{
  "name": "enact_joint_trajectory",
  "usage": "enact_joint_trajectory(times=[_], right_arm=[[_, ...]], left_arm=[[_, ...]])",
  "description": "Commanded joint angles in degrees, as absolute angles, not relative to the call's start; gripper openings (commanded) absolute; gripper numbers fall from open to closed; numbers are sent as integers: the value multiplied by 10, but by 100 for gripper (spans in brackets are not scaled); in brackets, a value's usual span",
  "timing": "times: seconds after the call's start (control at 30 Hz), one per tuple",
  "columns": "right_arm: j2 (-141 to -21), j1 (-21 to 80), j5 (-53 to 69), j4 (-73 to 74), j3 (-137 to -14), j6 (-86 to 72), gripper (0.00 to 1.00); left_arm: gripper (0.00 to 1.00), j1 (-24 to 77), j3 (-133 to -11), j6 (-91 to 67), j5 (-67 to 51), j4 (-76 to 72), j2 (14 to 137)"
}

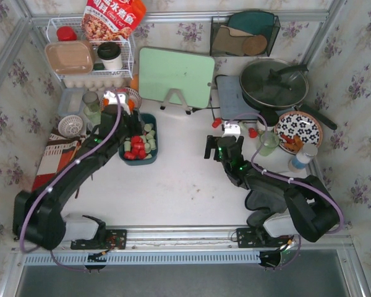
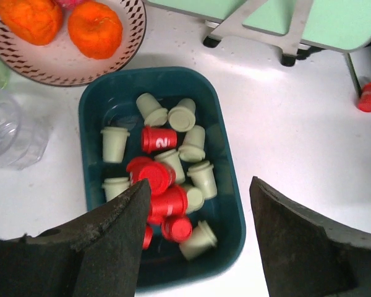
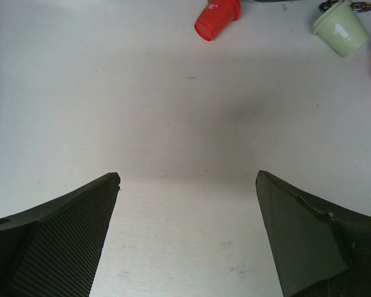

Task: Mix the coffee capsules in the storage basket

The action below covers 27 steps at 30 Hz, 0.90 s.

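**Both pincers open; capsules lying in the teal basket**

Left pincer (image 2: 198,185): the jaws are parted to a moderate gap with nothing gripped between them. Both dark fingers hang high over the far left part of the storage basket (image 2: 230,185). In the wrist view the left finger overlaps a few red capsules; it does not touch them.

The basket, a dark teal rounded-rectangular tub, stands on the white tabletop (image 3: 173,111) left of centre, before the left arm. Inside lie the coffee capsules (image 2: 157,139), tipped at all angles. The red ones cluster at the middle and near end. The pale green capsules (image 2: 114,143) lie around them and fill the far end.

Just beyond the basket's far left corner stands a patterned bowl (image 2: 68,69) holding two oranges (image 2: 94,28). Beyond the far right corner is a pale green cutting board (image 2: 309,18) on a stand.

Right pincer (image 3: 188,175): the jaws are spread wide and empty above bare tabletop, well apart from the basket. Ahead of it, outside the basket, lie a loose red capsule (image 3: 216,18) and a loose pale green capsule (image 3: 340,26).
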<state>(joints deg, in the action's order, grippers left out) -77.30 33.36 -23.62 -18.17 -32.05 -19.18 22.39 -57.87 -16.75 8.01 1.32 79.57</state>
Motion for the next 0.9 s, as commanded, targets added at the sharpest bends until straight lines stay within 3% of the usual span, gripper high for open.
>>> enact_joint_trajectory(times=[0.0, 0.23, 0.53, 0.87], right_arm=[[-797, 334, -277, -193, -338, -165, 100], [-846, 317, -297, -197, -384, -183, 88], [-961, 265, -251, -170, -512, -316, 75], [-1098, 244, -323, -81, -671, -312, 74]], left_arm=[[68, 225, -550, -158, 79, 123, 699], [68, 225, -492, -140, 66, 242, 588], [69, 226, -379, -150, 25, 127, 555], [69, 226, -359, -177, -20, 115, 556]])
